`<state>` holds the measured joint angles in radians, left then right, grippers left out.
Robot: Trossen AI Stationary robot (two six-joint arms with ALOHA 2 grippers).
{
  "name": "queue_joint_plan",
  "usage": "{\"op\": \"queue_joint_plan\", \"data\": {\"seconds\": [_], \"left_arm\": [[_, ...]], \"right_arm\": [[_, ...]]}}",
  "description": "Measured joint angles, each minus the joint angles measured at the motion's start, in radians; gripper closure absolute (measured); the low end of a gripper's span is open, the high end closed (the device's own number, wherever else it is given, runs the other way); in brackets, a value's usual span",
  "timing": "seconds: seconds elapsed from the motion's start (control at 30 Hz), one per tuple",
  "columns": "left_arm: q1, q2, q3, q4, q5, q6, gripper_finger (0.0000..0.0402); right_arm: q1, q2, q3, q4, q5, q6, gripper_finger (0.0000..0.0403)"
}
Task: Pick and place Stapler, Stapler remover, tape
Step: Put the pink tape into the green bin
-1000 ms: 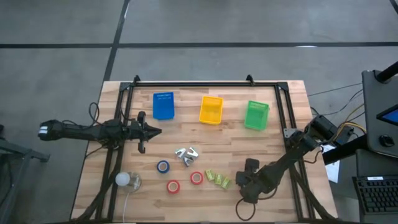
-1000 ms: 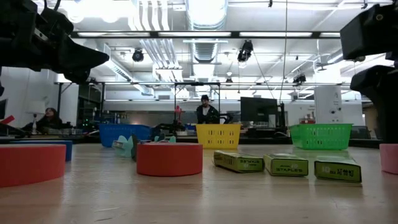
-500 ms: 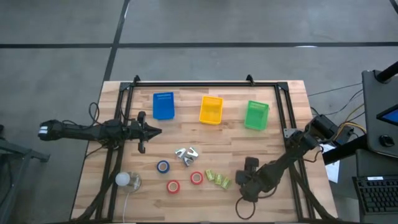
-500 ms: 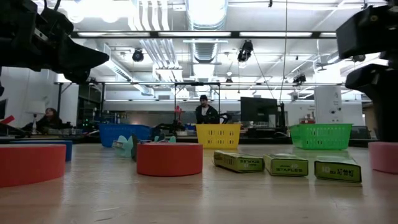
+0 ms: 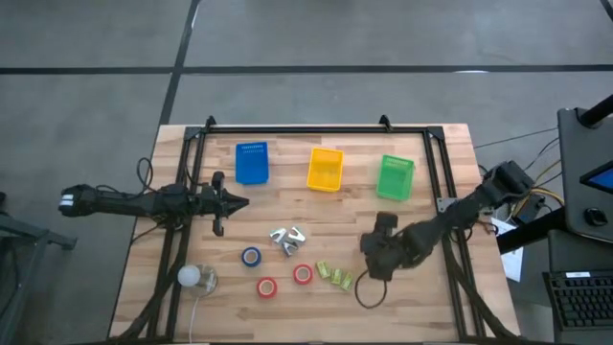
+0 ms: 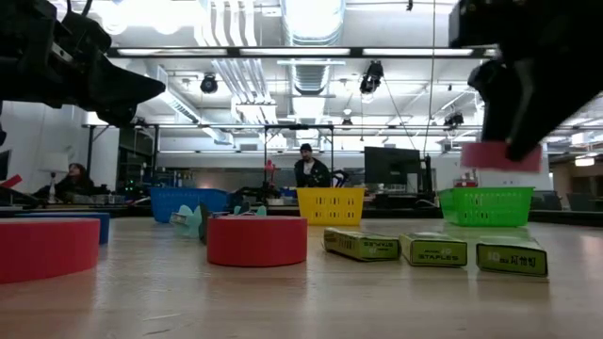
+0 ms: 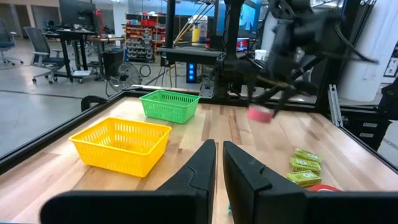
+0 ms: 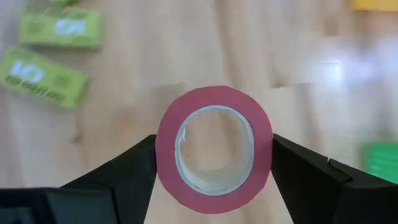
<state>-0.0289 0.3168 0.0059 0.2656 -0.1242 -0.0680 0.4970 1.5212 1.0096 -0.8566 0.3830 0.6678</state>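
My right gripper point(image 5: 376, 257) hangs over the table's right half, shut on a red tape roll point(image 8: 214, 146) that also shows in the low view point(image 6: 499, 155) and the left wrist view point(image 7: 259, 113). On the table lie a blue tape roll point(image 5: 251, 257) and two red rolls point(image 5: 266, 287) point(image 5: 303, 274), each flat on its side. Grey staple removers point(image 5: 287, 237) and green staple boxes point(image 5: 335, 276) lie near them. My left gripper point(image 5: 239, 201) waits shut above the table's left part. My right gripper pinches the red roll across its outer wall point(image 8: 163, 149), one finger point(image 8: 124, 171) on each of two opposite sides. The fingers come from above, pointing down. The roll is lifted clear of the table and lies level, its pale core open toward the wrist camera.
Blue bin point(image 5: 251, 163), yellow bin point(image 5: 325, 169) and green bin point(image 5: 395, 177) stand in a row near the far edge. A white ball-like thing point(image 5: 190, 277) sits at the near left. Bare wood lies between the bins and the small items.
My right gripper has risen and moved toward the table's far edge, carrying the red roll. The roll, which sat on the table at the near right, is now lifted clear.
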Motion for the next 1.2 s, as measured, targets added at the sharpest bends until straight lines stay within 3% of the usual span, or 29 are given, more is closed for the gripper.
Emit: {"op": "queue_joint_plan", "data": {"seconds": [0.2,0.53,0.93,1.2], "left_arm": [[0.000,0.000,0.000,-0.005,0.000,0.000,0.0367],[0.000,0.001,0.000,-0.014,0.000,0.000,0.0367],[0.000,0.001,0.000,-0.015,0.000,0.000,0.0367],[0.000,0.001,0.000,-0.014,0.000,0.000,0.0367]], "right_arm": [[-0.150,-0.158,0.000,-0.069,0.066,0.019,0.0117],[-0.486,-0.322,-0.027,-0.155,0.070,0.099,0.0113],[-0.836,-0.327,-0.134,-0.141,0.032,0.080,0.0115],[-0.929,-0.327,-0.200,-0.068,-0.024,-0.002,0.0113]]}}
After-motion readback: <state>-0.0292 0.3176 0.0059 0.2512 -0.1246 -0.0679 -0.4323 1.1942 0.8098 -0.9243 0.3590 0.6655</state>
